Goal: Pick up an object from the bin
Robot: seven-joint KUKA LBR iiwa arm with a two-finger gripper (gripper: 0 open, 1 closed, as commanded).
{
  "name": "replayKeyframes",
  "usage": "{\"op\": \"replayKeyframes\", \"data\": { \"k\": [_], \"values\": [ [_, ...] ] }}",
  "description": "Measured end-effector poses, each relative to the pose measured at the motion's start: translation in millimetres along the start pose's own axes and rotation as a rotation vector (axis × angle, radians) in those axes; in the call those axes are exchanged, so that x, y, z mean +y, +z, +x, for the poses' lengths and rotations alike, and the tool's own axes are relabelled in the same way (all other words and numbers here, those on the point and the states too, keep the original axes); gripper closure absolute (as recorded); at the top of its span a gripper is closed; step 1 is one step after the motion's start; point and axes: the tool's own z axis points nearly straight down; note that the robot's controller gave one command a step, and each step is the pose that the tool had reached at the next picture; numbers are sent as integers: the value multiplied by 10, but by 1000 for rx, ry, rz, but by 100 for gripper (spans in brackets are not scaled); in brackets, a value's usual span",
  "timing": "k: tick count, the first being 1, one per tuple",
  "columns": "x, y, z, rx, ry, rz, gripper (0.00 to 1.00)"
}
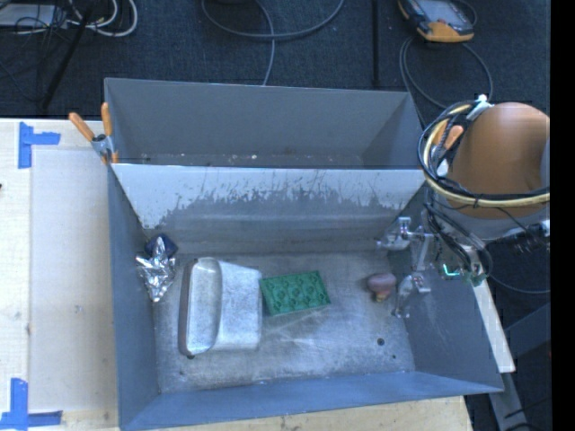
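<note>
- The bin (269, 155) is grey metal with sloping walls; its near wall runs along the bottom of the camera view, and the loose things lie in a rough row across the floor
- Nearest the camera lies a pale rectangular piece (220, 305), its long axis running near to far; the left half looks like a clear tray and the right half like a whitish slab, and I cannot tell whether it is one thing or two
- Touching its right edge is a flat green studded brick (295, 294), long axis across the bin, right end turned slightly toward the far wall; any lettering on the studs is too small to make out
- Right of the brick, well apart from it, sits a small brownish-pink lump (381, 285) on the floor near the right wall; it looks a little longer across the bin than deep, and its shape is too small to tell which end leads
- The gripper (395, 275) stands just beside that lump on its right, jaws spread wide, one finger nearer, one farther; nothing is between them
- Above it the orange wrist cover (503, 155) hides the wrist
- Farther left, crumpled silver foil (157, 268) lies by the left wall
</note>
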Motion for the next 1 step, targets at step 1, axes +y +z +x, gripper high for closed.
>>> {"op": "replayKeyframes", "data": {
  "k": [1],
  "values": [
    [-74, 1277, -353, -9, -264, 1, 0]
  ]
}}
